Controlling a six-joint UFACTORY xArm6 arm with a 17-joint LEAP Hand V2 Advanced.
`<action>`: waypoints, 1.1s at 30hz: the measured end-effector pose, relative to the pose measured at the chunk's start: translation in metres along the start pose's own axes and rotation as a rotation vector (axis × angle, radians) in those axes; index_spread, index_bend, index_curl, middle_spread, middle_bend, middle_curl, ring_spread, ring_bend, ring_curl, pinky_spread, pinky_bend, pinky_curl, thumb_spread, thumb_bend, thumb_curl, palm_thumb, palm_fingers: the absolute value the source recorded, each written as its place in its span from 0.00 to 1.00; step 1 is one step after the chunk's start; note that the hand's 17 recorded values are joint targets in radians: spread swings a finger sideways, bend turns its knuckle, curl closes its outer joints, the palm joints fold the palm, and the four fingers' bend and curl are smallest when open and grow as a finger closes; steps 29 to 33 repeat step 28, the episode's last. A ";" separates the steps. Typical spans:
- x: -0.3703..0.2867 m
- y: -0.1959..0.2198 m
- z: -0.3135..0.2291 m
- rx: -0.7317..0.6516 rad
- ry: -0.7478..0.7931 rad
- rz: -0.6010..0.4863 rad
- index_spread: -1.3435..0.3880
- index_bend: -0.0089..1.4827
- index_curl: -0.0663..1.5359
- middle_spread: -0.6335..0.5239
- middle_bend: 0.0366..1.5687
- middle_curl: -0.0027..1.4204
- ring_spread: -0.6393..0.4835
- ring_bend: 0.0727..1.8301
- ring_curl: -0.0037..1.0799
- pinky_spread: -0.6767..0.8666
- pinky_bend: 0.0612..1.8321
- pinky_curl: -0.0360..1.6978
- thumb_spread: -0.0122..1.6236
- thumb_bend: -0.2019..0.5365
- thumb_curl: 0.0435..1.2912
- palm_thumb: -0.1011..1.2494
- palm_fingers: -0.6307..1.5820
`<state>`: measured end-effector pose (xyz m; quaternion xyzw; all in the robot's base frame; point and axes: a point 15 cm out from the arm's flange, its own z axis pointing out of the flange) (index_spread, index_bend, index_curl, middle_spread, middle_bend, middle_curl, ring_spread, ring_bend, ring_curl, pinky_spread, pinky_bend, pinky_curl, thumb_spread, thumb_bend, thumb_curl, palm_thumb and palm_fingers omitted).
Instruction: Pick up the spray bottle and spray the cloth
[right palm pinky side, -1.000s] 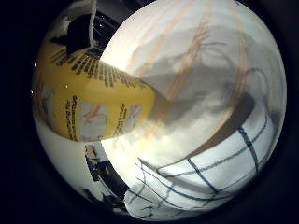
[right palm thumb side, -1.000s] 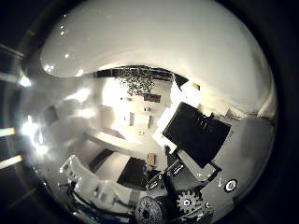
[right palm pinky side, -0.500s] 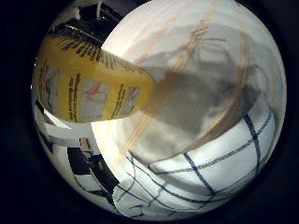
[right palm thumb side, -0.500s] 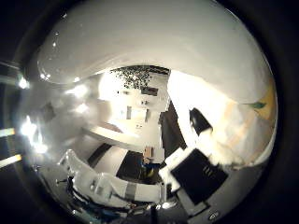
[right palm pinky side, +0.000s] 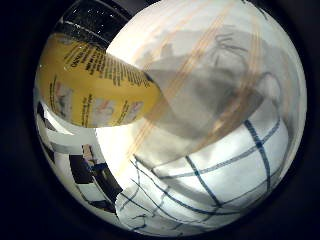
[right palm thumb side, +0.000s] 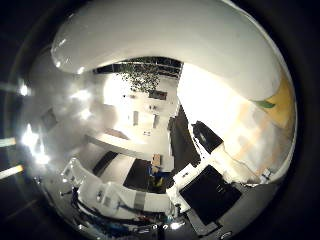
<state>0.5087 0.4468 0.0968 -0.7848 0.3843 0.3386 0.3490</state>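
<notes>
The spray bottle lies tight against my palm. Its yellow printed label (right palm pinky side: 95, 87) fills one side of the little finger side view, and its smooth white body (right palm thumb side: 165, 40) arches across the thumb side view. My right hand (right palm thumb side: 210, 192) shows as black and white parts beside the bottle, fingers curled round it. The bottle hangs above the table, where its shadow and the hand's fall (right palm pinky side: 200, 100). A white cloth with dark blue check lines (right palm pinky side: 220, 180) lies crumpled on the table, beside that shadow and apart from the bottle.
The table (right palm pinky side: 200, 45) is pale with thin orange stripes; its edge runs past the cloth, with dark floor (right palm pinky side: 85, 170) beyond. In the thumb side view, white counters and furniture (right palm thumb side: 130, 145) stand in the room behind.
The whole picture has shifted, so the hand has turned with the bottle. The cloth fills more of the little finger side view, and the striped table has come into the thumb side view.
</notes>
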 end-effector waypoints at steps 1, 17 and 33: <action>0.001 -0.001 -0.003 0.003 0.002 -0.001 0.51 0.13 0.27 0.57 0.10 0.22 0.67 0.19 0.19 0.66 0.17 0.26 0.61 0.24 0.38 0.65 0.38; -0.005 -0.004 -0.068 -0.041 0.062 -0.043 0.53 0.12 0.24 0.58 0.09 0.19 0.73 0.15 0.21 0.71 0.21 0.22 0.62 0.24 0.35 0.64 0.34; -0.034 0.004 -0.143 -0.004 0.092 -0.055 0.54 0.13 0.25 0.58 0.09 0.19 0.74 0.13 0.22 0.71 0.20 0.20 0.63 0.24 0.33 0.63 0.34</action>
